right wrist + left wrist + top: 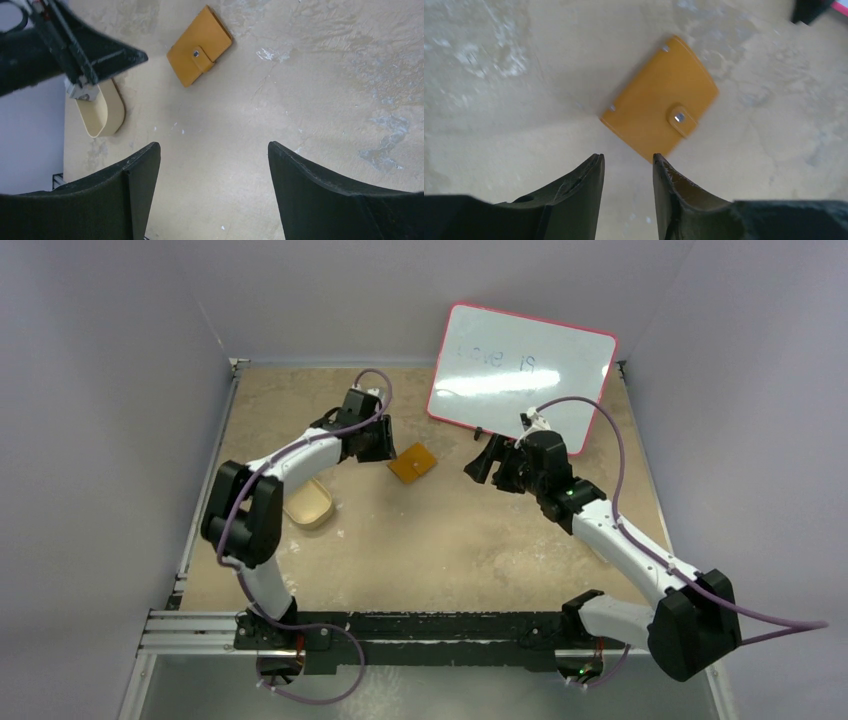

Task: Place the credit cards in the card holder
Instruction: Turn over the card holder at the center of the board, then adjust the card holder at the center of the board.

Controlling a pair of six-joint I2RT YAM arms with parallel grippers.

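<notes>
The card holder (413, 463) is a closed orange-brown wallet with its snap tab fastened, lying flat on the table. It also shows in the left wrist view (659, 102) and the right wrist view (199, 46). My left gripper (383, 452) hovers just left of it, open and empty, its fingertips (594, 162) close to the wallet's near corner. My right gripper (478, 464) is wide open and empty, above bare table to the right of the wallet (214, 145). No credit cards show in any view.
A beige shallow tray (308, 505) sits left of the wallet, beside the left arm, and shows in the right wrist view (100, 110). A pink-framed whiteboard (520, 375) lies at the back right, behind the right gripper. Walls enclose the table.
</notes>
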